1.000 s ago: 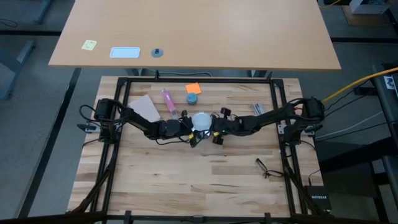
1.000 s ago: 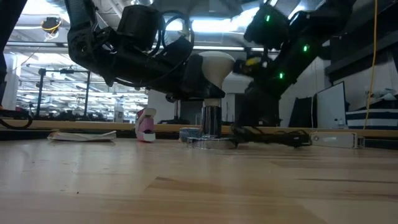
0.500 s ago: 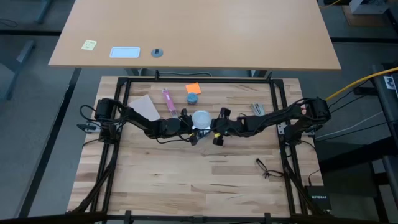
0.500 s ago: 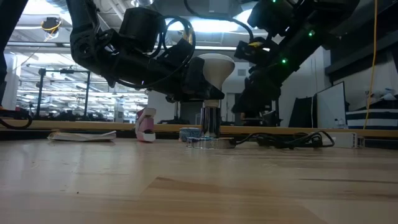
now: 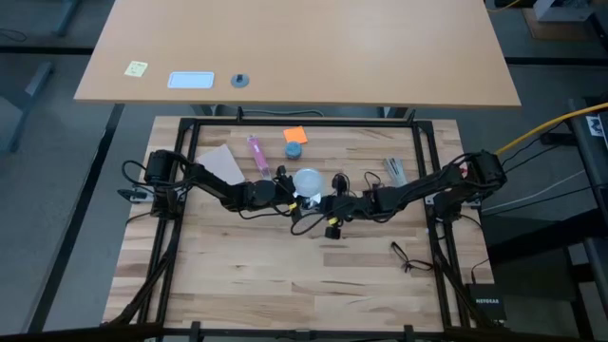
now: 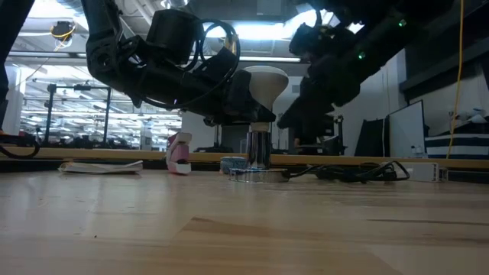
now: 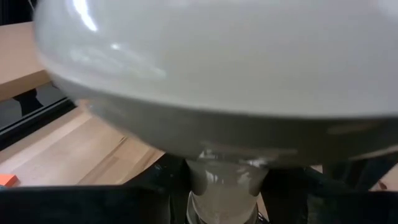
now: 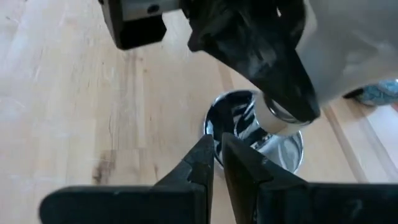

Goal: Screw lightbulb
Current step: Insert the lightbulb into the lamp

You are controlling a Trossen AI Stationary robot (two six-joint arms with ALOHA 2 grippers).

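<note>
lightbulb: upright on the silver lamp base, mid-worktop toward the far edge
left gripper: jaws clamped round the bulb's neck
right gripper: jaws nearly shut, empty, just beside the base
progress: seated; probably turns left

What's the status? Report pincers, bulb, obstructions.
Left pincer clamped on bulb neck above lamp base. Right pincer shut, empty, beside base. Nothing blocking.

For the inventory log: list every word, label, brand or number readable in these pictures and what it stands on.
"NETGEAR": white letters, barely legible, on the dark box by the table's near right corner.
Yellow sticky note on the far desk: marks too small to read.
White card beside it: no readable text.
Nothing else carries legible text.
</note>
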